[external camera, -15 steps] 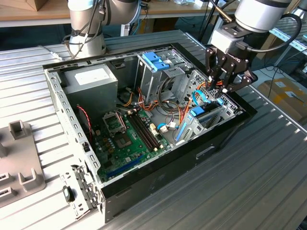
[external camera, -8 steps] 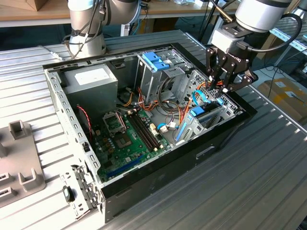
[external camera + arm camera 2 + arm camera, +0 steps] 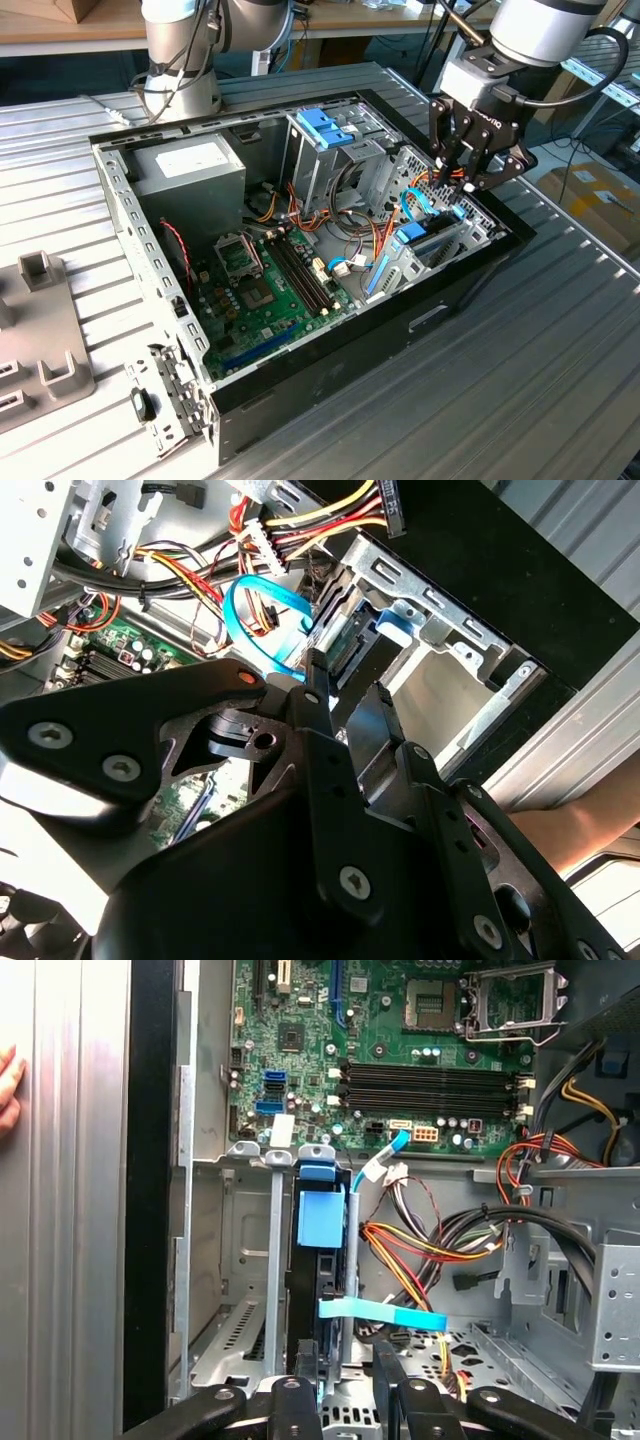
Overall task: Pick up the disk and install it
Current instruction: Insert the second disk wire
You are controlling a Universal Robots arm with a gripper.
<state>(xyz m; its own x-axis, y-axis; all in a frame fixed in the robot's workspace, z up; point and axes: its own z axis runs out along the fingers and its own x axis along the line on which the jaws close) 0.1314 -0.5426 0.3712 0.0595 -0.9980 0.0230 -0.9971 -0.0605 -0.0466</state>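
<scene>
The disk (image 3: pixel 318 1260) stands on edge in the drive bay (image 3: pixel 240 1290) at the case (image 3: pixel 330 385) corner on the exterior view's right, its long axis lying level along the bay, the gripper (image 3: pixel 345 1372) above one end; whether the gripper clamps it I cannot tell.

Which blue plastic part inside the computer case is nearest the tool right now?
The light-blue carrier of the disk, standing on edge right by the tool. The blue latch sits atop the grey drive cage, farther off.
</scene>
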